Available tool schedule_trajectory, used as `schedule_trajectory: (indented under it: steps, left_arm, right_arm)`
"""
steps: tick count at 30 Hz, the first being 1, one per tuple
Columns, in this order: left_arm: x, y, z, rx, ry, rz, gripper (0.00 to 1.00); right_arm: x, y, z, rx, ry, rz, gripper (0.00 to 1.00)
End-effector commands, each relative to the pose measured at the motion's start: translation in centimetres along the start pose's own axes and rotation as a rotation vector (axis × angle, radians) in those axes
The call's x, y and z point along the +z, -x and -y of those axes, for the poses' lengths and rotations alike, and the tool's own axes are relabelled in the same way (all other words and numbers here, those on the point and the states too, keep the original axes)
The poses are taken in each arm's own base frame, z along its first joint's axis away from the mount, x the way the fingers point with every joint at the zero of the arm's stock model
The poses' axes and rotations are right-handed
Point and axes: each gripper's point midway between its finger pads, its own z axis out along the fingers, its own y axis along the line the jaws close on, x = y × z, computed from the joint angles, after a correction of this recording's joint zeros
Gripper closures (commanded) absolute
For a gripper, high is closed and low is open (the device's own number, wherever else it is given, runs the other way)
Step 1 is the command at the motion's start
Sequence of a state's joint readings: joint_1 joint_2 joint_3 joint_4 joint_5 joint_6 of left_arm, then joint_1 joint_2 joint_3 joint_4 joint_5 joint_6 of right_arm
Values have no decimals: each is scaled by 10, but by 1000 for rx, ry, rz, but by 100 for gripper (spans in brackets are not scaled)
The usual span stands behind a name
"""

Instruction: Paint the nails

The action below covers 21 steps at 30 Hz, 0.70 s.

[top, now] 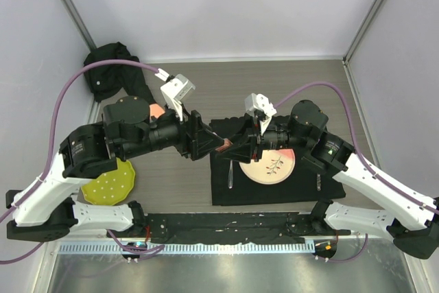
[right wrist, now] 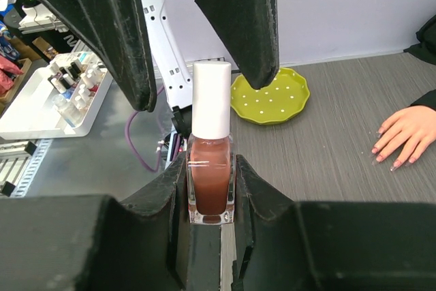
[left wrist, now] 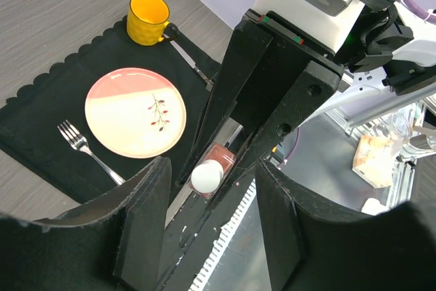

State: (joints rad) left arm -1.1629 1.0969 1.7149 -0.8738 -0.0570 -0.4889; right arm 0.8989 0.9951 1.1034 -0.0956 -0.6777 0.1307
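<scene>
Brown polish bottle [right wrist: 210, 185] clamped in right hand [right wrist: 210, 168] — left hand [left wrist: 212, 172] (jaws apart) straddles its cap [right wrist: 210, 100].

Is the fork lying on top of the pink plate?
No, the fork lies on the black placemat beside the plate, not on it.

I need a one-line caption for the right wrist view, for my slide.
The right gripper clamps the polish bottle while the open left gripper straddles its white cap.
</scene>
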Motion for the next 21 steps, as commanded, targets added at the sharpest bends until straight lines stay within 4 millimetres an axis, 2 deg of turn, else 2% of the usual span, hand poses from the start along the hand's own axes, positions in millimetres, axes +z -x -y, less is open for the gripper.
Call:
schedule_trajectory:
  steps: [1, 9, 15, 16, 18, 19, 21]
  left_arm:
    - [-3, 6, 7, 7, -34, 11, 47]
    - [0, 4, 6, 0, -34, -12, 57]
    - [2, 4, 4, -15, -21, -16, 70]
    - [2, 5, 4, -16, -21, -18, 80]
    - [6, 4, 4, -24, -14, -30, 87]
    - [6, 6, 0, -31, 11, -25, 100]
    - [9, 6, -6, -67, 58, -25, 100]
  right_arm:
    - [-2, 27, -8, -58, 28, 74, 99]
    - [-3, 30, -9, -62, 31, 82, 99]
    - [-4, 28, -6, -64, 18, 81, 99]
    - [-3, 29, -6, -68, 15, 81, 99]
    - [-3, 27, 0, -71, -11, 80, 99]
    - [-3, 27, 2, -78, -22, 81, 99]
    - [-2, 26, 12, -88, -73, 92, 99]
